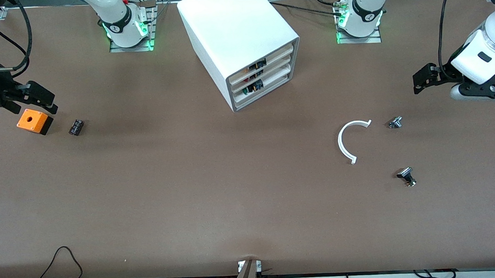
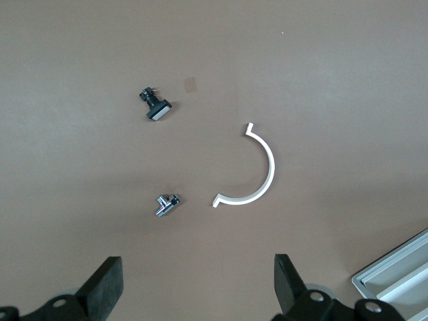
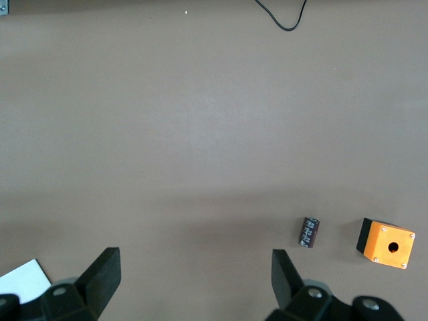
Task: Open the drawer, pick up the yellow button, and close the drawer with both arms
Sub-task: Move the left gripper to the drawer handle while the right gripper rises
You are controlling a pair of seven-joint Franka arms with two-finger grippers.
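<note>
The white cabinet (image 1: 241, 32) stands at the table's middle, near the arms' bases. Its three drawers look shut; the top drawer (image 1: 274, 56) shows a small black-and-yellow part (image 1: 257, 64) at its front, and I cannot tell whether that is the button. My left gripper (image 1: 421, 81) is open and empty, in the air over the left arm's end of the table; in the left wrist view (image 2: 198, 287) nothing is between its fingers. My right gripper (image 1: 44, 102) is open and empty above the orange box (image 1: 34, 121); the right wrist view (image 3: 197, 284) shows it empty.
A white C-shaped arc (image 1: 350, 139), a silver part (image 1: 395, 122) and a black-and-silver part (image 1: 406, 176) lie toward the left arm's end. A small black part (image 1: 76, 126) lies beside the orange box. Cables run along the table's front edge.
</note>
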